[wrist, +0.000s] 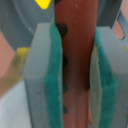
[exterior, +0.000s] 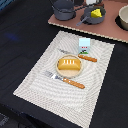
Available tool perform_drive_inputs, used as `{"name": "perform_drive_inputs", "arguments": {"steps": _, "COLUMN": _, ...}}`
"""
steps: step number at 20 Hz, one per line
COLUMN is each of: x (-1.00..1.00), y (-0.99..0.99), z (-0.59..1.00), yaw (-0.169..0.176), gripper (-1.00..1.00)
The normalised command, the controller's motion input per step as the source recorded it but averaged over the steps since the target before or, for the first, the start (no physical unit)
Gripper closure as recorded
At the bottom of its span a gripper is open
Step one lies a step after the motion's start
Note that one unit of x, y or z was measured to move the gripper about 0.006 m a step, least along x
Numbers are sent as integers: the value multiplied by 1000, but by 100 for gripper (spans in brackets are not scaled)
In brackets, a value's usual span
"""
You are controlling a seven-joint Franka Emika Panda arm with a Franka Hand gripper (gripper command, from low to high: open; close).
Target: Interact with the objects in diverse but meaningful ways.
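In the wrist view my gripper (wrist: 75, 31) is shut on a reddish-brown sausage (wrist: 77, 75), which fills the gap between the green pads (wrist: 54, 85). Behind it show a grey saucepan (wrist: 20, 25) and a corner of the yellow cheese wedge (wrist: 44, 3). The exterior view shows the long-handled saucepan (exterior: 91, 16) holding the cheese (exterior: 96, 13) on the pink tray (exterior: 110, 31). A dark shape at that view's top edge may be the gripper, too cut off to tell. The bread loaf (exterior: 68, 63) lies on a small plate mid-placemat, with the white milk carton (exterior: 85, 45) behind it.
A larger grey pot (exterior: 63, 9) stands on the tray at the exterior view's left, and a pale bowl (exterior: 123, 17) at its right. An orange-handled fork (exterior: 64, 79) and knife (exterior: 80, 56) flank the plate on the striped placemat (exterior: 35, 80). The table is dark.
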Motion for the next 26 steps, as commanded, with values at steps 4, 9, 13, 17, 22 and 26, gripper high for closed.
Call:
{"name": "perform_drive_inputs", "arguments": {"steps": 4, "x": 640, "y": 379, "z": 110, "yaw": -79, "gripper": -100}}
{"name": "perform_drive_inputs", "arguments": {"steps": 9, "x": 548, "y": 411, "z": 407, "yaw": -79, "gripper": -100}}
{"name": "perform_drive_inputs", "arguments": {"steps": 13, "x": 201, "y": 329, "z": 1000, "yaw": -80, "gripper": -100}}
{"name": "perform_drive_inputs", "arguments": {"steps": 17, "x": -3, "y": 30, "z": 1000, "yaw": -102, "gripper": -100}}
{"name": "perform_drive_inputs", "arguments": {"steps": 22, "x": -137, "y": -230, "z": 961, "yaw": -77, "gripper": -100}}
{"name": "perform_drive_inputs", "arguments": {"steps": 26, "x": -156, "y": -624, "z": 526, "yaw": -9, "gripper": -100}}
